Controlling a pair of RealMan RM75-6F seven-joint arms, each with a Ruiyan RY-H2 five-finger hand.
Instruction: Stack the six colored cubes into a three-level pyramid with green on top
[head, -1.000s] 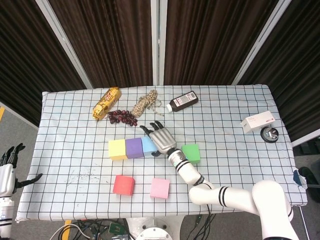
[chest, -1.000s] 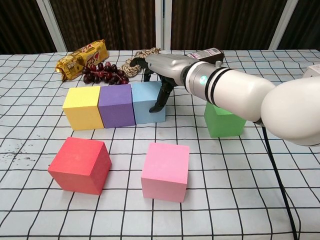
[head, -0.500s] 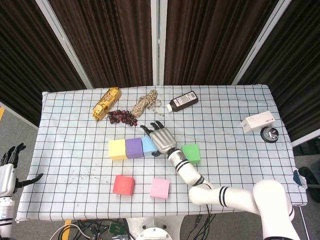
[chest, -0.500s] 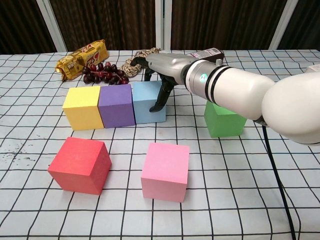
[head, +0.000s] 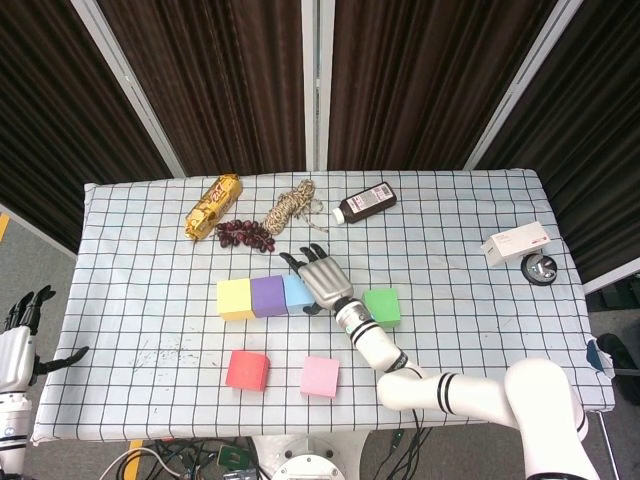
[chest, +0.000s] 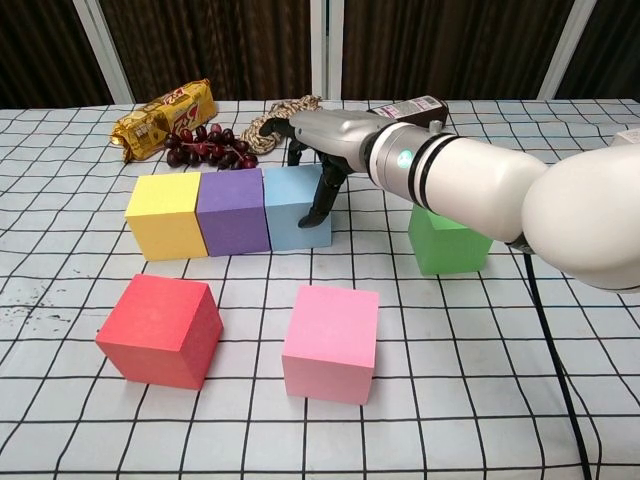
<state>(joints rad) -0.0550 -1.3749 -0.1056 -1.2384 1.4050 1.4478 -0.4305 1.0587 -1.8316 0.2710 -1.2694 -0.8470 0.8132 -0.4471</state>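
Nothing's really shifted since before: we see the right hand (chest: 322, 150) palm-down, fingers spread, holding nothing, fingertips against the blue cube (chest: 293, 205).

Bench (head: 140, 300) under a white cloth with a black grid. Yellow cube (head: 235, 298), purple cube (head: 268, 295) and blue cube (head: 297, 291) sit touching in a row. Green cube (head: 383, 306) to their right; red cube (head: 247, 369) and pink cube (head: 320, 376) nearer the front. Behind: snack pack (head: 213, 206), grapes (head: 245, 234), rope coil (head: 292, 207), dark bottle (head: 366, 203). White box (head: 515, 243) at far right.
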